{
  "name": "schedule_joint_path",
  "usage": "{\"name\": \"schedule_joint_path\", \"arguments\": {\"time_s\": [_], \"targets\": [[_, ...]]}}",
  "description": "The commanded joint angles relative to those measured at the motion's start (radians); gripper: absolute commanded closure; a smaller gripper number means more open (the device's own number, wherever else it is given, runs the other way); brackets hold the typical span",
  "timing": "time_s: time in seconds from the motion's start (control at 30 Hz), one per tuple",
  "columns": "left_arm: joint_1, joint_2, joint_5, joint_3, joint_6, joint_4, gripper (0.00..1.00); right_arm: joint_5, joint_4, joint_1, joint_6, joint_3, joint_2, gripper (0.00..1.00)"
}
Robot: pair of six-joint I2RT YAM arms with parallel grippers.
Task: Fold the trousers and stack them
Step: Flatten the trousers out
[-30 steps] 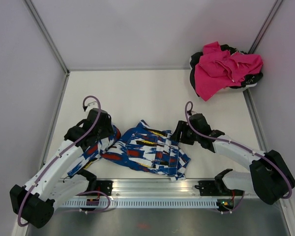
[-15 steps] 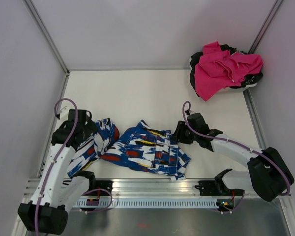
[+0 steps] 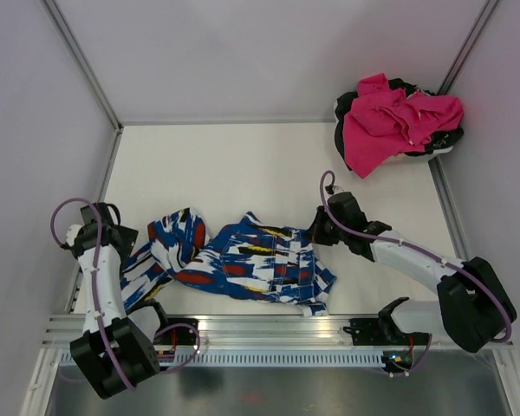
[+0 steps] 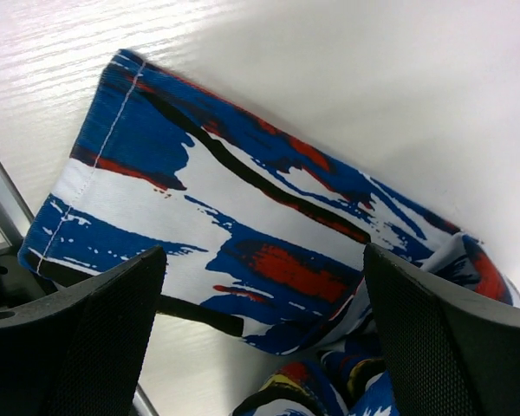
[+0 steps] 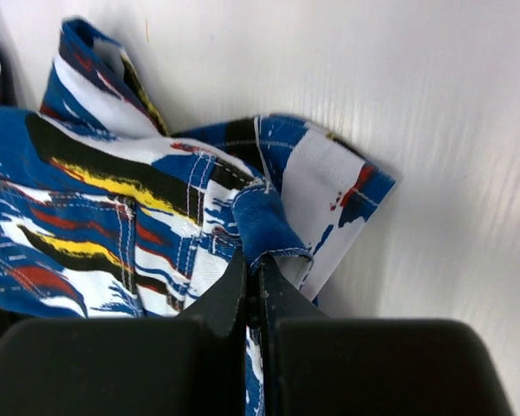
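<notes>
You look to be at the gathering stage, with no fold made yet. The royal-blue soft fabric trousers with white, red, black and yellow brush-stroke blotches lie rumpled on the pale counter, just behind the ribbed metal rail and running along it.

Behind the rail's right half, your right claw is closed tight on a small stitched ridge of blue cloth at the garment's edge. Off the rail's left end, your left claw stands wide open with nothing in it, above a flat hemmed leg end.

My read is that the next move calls for the left claw to drop and pinch that hem. Then draw both ends apart along the rail to flatten the twisted, bunched middle. The cloth is thin and limp with seamed edges, so expect it to sag and drag.
</notes>
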Motion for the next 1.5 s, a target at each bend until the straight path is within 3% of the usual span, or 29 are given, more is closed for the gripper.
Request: {"name": "schedule_joint_path", "arguments": {"time_s": [0.0,0.13,0.27,0.4,0.73,0.83,0.87,0.93,0.97,1.1,1.2,1.33,1.4,1.47], "targets": [[0.037,-0.045,-0.024,-0.004,-0.078,0.015,0.0,0.131,-0.03,-0.017,-0.038,0.099,-0.054,1.0],[0.09,-0.05,-0.13,-0.046,-0.177,-0.05,0.0,0.199,-0.074,-0.101,-0.061,0.156,-0.136,1.0],[0.181,0.024,-0.12,-0.092,-0.192,0.01,0.0,0.192,-0.133,-0.179,-0.125,0.207,-0.188,1.0],[0.187,0.147,-0.107,-0.098,-0.197,0.08,0.0,0.185,-0.186,-0.198,-0.164,0.24,-0.181,1.0],[0.198,0.262,-0.203,-0.127,-0.23,0.121,0.0,0.163,-0.199,-0.213,-0.132,0.231,-0.202,1.0],[0.199,0.267,-0.184,-0.174,-0.214,0.214,0.16,0.165,-0.22,-0.215,-0.14,0.253,-0.207,1.0],[0.199,0.265,-0.173,-0.179,-0.195,0.233,0.36,0.166,-0.238,-0.216,-0.143,0.26,-0.211,1.0],[0.198,0.268,-0.152,-0.17,-0.192,0.247,0.67,0.175,-0.255,-0.215,-0.153,0.28,-0.222,1.0],[0.198,0.271,-0.138,-0.162,-0.174,0.253,0.97,0.177,-0.266,-0.216,-0.158,0.288,-0.236,1.0],[0.199,0.228,-0.109,-0.104,-0.1,0.267,0.98,0.215,-0.303,-0.216,-0.182,0.352,-0.285,1.0],[0.199,0.109,-0.146,-0.008,-0.013,0.239,0.98,0.275,-0.367,-0.215,-0.207,0.45,-0.315,1.0],[0.199,-0.028,-0.169,0.225,0.116,0.23,0.98,0.364,-0.447,-0.215,-0.259,0.607,-0.345,1.0],[0.199,-0.007,-0.119,0.402,0.202,0.196,0.98,0.418,-0.488,-0.215,-0.294,0.708,-0.346,1.0],[0.198,0.007,-0.057,0.488,0.285,0.219,0.98,0.464,-0.515,-0.216,-0.325,0.788,-0.351,1.0]]}}
